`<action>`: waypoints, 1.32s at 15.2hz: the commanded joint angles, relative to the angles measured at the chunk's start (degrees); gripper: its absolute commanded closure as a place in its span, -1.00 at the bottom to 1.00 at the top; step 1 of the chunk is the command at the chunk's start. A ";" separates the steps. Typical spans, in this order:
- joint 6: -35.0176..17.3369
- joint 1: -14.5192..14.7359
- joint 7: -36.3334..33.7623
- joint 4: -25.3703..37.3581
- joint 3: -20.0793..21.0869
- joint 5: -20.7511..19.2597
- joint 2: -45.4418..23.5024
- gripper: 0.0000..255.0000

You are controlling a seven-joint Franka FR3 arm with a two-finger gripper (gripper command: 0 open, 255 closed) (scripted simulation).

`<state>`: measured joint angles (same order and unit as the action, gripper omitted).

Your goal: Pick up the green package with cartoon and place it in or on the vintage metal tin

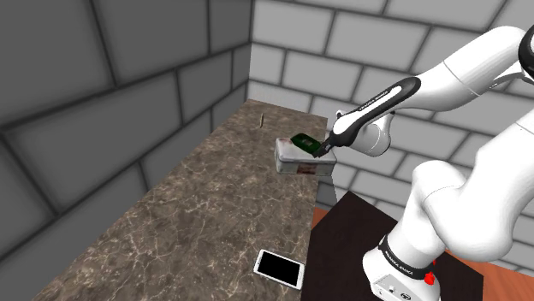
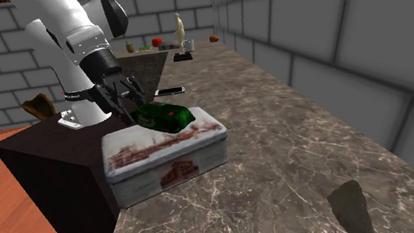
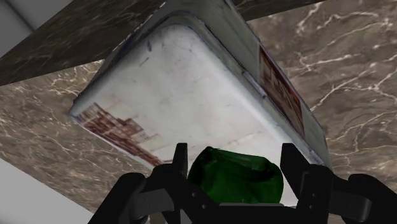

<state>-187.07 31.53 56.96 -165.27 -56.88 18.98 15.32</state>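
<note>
The job looks nearly finished to me. The pincer (image 1: 325, 147) has the green package (image 1: 304, 141) pinched between its two black fingers, and it holds it right over the lid of the tin (image 1: 299, 162), a whitish box with reddish printing on the top and sides. In the second exterior view the green package (image 2: 165, 115) seems to lie on the lid, or just above it, toward the corner at 11 o'clock, with the pincer (image 2: 127, 105) gripping its end from 9 o'clock. Looking along the pincer (image 3: 235, 153), the package (image 3: 235, 181) sits snug between the fingers, with the pale lid of the tin (image 3: 178, 83) spread out beyond it. The lifting and carrying are done, I'd judge. What's left is to let go and draw away. A phone (image 1: 279, 268) lies on the marble table (image 1: 171, 222), well off at 6 o'clock from the tin
</note>
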 commanded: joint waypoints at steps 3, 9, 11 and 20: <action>-0.04 0.15 0.02 0.00 -0.14 -0.01 0.00 -1.00; 2.52 -11.86 -0.11 -1.10 11.59 0.26 1.49 -1.00; 8.07 -29.60 -1.58 -3.08 28.25 -0.93 6.22 -1.00; 10.29 -34.00 -3.84 -3.87 31.56 -3.84 8.64 -1.00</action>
